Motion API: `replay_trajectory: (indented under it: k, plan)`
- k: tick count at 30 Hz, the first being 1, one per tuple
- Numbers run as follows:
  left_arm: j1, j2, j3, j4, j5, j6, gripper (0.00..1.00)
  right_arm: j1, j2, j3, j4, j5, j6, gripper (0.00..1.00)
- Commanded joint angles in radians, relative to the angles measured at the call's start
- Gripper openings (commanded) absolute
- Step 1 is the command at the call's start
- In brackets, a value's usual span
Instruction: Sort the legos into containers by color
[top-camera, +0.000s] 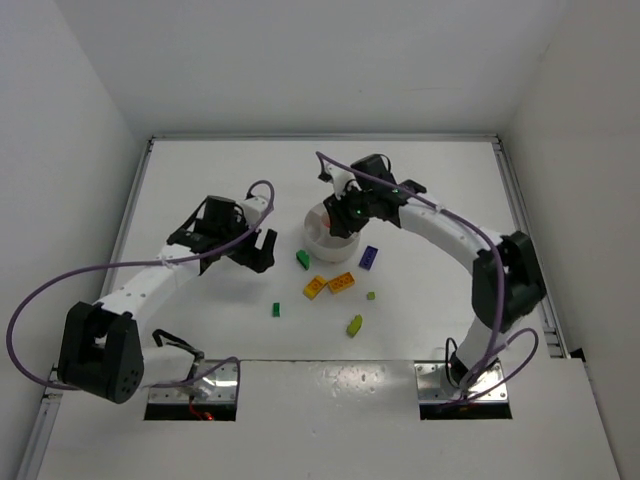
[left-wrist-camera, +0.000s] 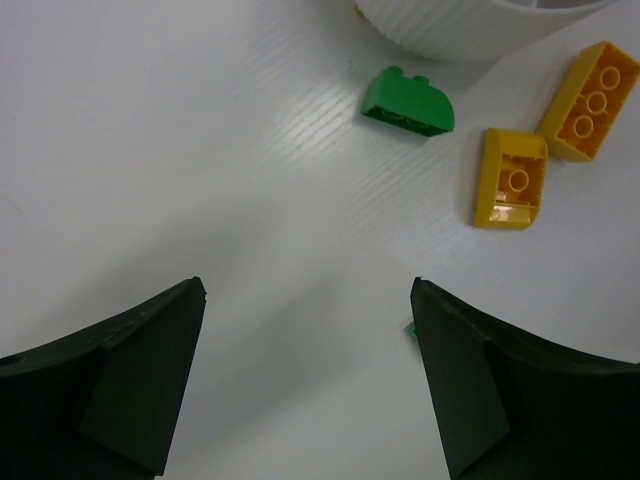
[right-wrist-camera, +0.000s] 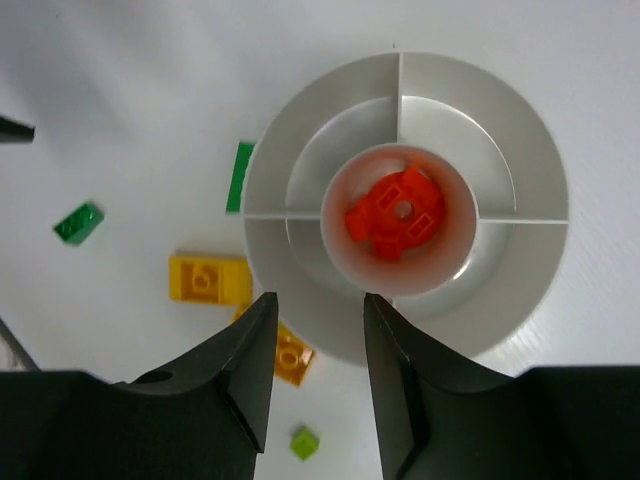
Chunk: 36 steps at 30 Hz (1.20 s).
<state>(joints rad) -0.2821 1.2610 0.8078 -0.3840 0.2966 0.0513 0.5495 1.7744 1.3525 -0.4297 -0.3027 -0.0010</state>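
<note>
Right fingers (right-wrist-camera: 245, 380): you will find them parted and released, nothing between them, hanging over the rim of the round white plastic dish (right-wrist-camera: 510, 130). Red-orange plastic bricks (right-wrist-camera: 395, 213) lie clustered in its small centre well (right-wrist-camera: 340, 250), which is ringed by wedge sections. Outside the dish wall, on the white desk (right-wrist-camera: 120, 90), a green round-topped plastic brick (right-wrist-camera: 240, 176) lies just beside the wall. A yellow plastic brick (right-wrist-camera: 208, 278) lies hollow side up near it, and an orange plastic brick (right-wrist-camera: 290, 358) lies partly hidden behind one finger. Farther out sit a small green brick (right-wrist-camera: 78, 222) and a tiny lime cube (right-wrist-camera: 304, 441).

Left fingers (left-wrist-camera: 130, 380): spread wide, released, grasping nothing, over bare desk. Ahead of them you see the green round-topped brick near the ribbed dish wall, with the yellow and orange bricks side by side beyond it, the orange one hollow side up.

In the top view, a dark purple plastic brick (top-camera: 368, 256) lies near the dish on the right arm's side. A lime piece (top-camera: 354, 325) lies closest to the arm bases.
</note>
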Motion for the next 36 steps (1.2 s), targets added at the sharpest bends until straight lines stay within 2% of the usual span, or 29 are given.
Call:
replay_trajectory:
  k: [1, 5, 10, 13, 17, 20, 26, 36]
  plan:
    - [-0.072, -0.060, -0.028, 0.030, 0.053, 0.064, 0.88, -0.017, -0.162, -0.088, 0.017, 0.022, -0.083, 0.40]
    - [-0.192, -0.081, -0.055, 0.086, -0.028, 0.064, 0.88, -0.026, -0.213, -0.141, 0.017, -0.004, -0.074, 0.42]
    - [-0.294, -0.058, -0.045, 0.106, -0.046, 0.032, 0.88, -0.036, -0.204, -0.035, -0.018, -0.004, -0.033, 0.42]
    - [-0.374, -0.023, -0.055, 0.131, -0.103, 0.007, 0.85, -0.057, -0.194, -0.012, -0.018, 0.055, -0.010, 0.42]
    - [-0.437, 0.058, -0.021, 0.140, -0.186, -0.014, 0.79, -0.126, -0.231, -0.085, -0.008, 0.161, 0.056, 0.42]
    - [-0.468, 0.126, 0.004, 0.122, -0.211, -0.042, 0.75, -0.195, -0.269, -0.122, -0.007, 0.198, 0.104, 0.42]
    - [-0.499, 0.222, 0.042, 0.109, -0.221, -0.064, 0.75, -0.304, -0.320, -0.197, -0.007, 0.162, 0.134, 0.43]
    - [-0.591, 0.382, 0.117, 0.109, -0.237, -0.091, 0.75, -0.345, -0.320, -0.234, 0.002, 0.068, 0.154, 0.43]
